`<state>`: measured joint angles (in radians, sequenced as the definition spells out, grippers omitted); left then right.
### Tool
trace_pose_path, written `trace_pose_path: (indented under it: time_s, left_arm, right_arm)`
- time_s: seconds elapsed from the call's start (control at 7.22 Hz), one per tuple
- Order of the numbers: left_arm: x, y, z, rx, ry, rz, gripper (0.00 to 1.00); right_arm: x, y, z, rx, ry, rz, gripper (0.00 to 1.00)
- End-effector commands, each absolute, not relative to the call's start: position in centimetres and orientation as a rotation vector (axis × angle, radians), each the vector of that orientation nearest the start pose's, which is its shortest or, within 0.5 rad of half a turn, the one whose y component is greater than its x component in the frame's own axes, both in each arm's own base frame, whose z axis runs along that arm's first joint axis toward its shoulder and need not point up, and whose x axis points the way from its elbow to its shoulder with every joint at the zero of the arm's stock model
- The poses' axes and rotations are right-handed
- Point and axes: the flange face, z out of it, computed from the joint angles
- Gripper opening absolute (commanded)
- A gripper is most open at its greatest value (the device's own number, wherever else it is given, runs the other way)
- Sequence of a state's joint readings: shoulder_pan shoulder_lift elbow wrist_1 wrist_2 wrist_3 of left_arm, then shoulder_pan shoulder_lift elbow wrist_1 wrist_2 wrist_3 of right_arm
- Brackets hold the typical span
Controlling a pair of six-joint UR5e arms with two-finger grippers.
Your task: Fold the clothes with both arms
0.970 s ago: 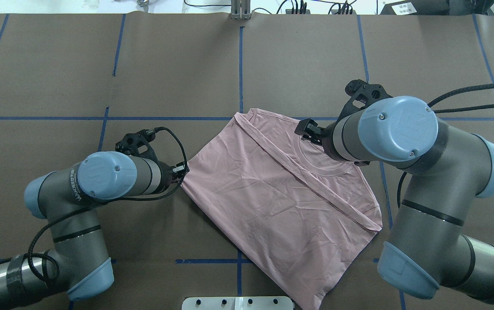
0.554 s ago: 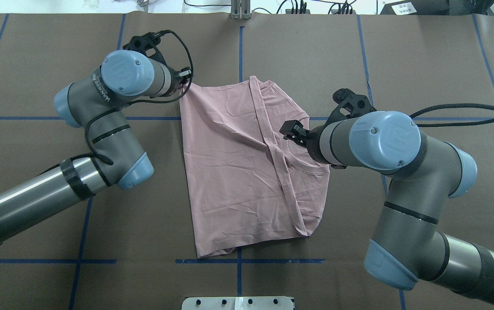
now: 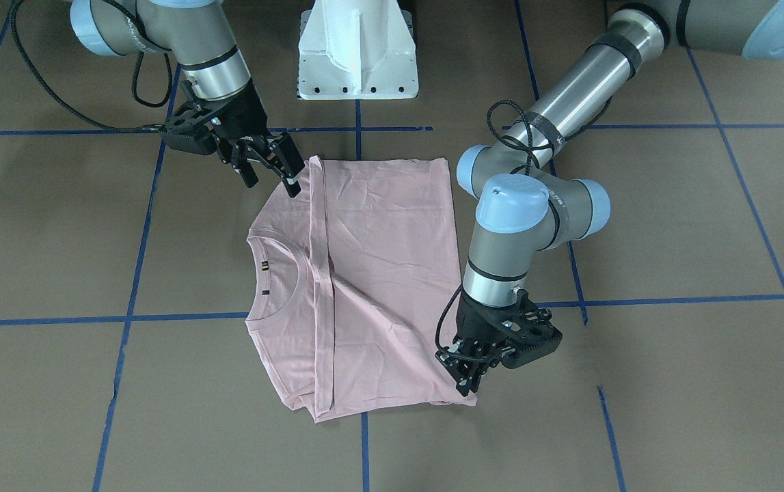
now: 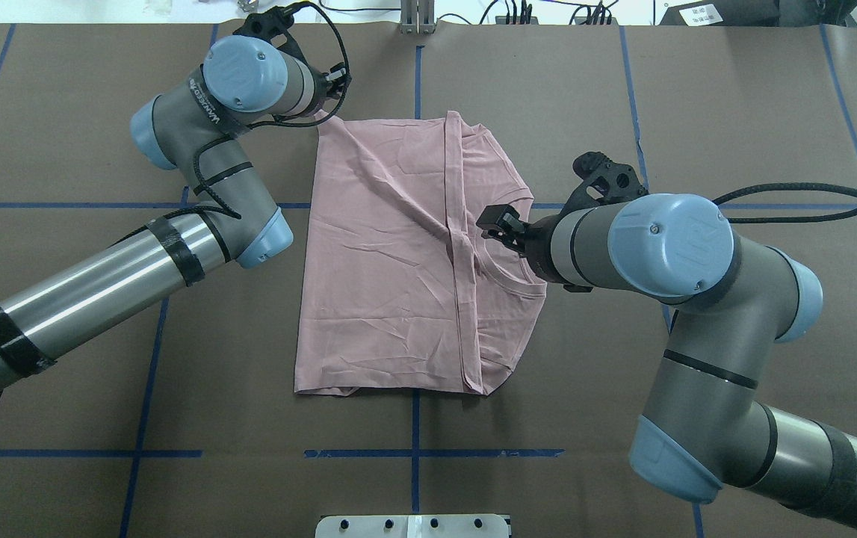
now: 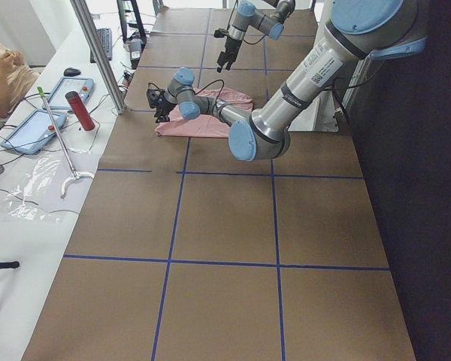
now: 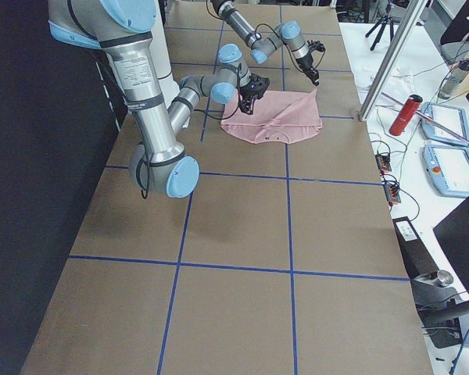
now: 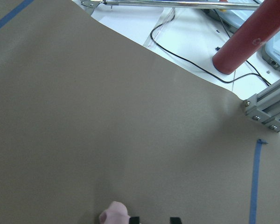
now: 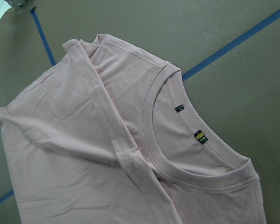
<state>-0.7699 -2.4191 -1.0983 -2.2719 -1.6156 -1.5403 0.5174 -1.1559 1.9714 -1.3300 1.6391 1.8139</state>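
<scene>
The pale pink T-shirt (image 4: 391,269) lies folded lengthwise on the brown table, front side up, with no print to be seen. Its ribbed neck (image 8: 151,116) faces my right side. My left gripper (image 3: 465,379) is low at the shirt's far left corner. In the left wrist view its fingertips (image 7: 134,220) stand slightly apart, with a bit of the pink cloth (image 7: 114,215) beside them. My right gripper (image 3: 268,179) is open and empty, raised near the shirt's near right corner. In the overhead view it (image 4: 494,220) appears over the neck.
The white pedestal base (image 3: 357,55) stands at the table's near edge. A red cylinder (image 7: 252,37), cables and an aluminium post (image 7: 266,112) lie beyond the far edge. Tablets (image 5: 64,90) and a person sit on the white side bench. Blue tape lines cross the table.
My left gripper swept from the near left to the far side and dragged the shirt's corner along. The shirt turned from diagonal to square. My right gripper shifted slightly left and stayed open.
</scene>
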Motion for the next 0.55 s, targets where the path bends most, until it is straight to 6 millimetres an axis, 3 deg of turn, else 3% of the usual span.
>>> trace_pose_path:
  time_s: [0.0, 0.14, 0.42]
  left_arm:
    - [44.4, -60.5, 25.7, 0.362, 1.150, -0.579, 0.70]
    - [41.5, -57.4, 26.6, 0.356, 1.187, -0.552, 0.70]
    - [39.7, -56.1, 25.2, 0.373, 1.224, -0.544, 0.70]
  right_arm:
    - [-44.0, -39.5, 23.0, 0.080, -1.061, 0.649, 1.00]
    - [-44.9, -38.5, 23.3, 0.065, -1.053, 0.629, 1.00]
    - [-47.6, -35.9, 22.8, 0.037, -1.020, 0.582, 1.00]
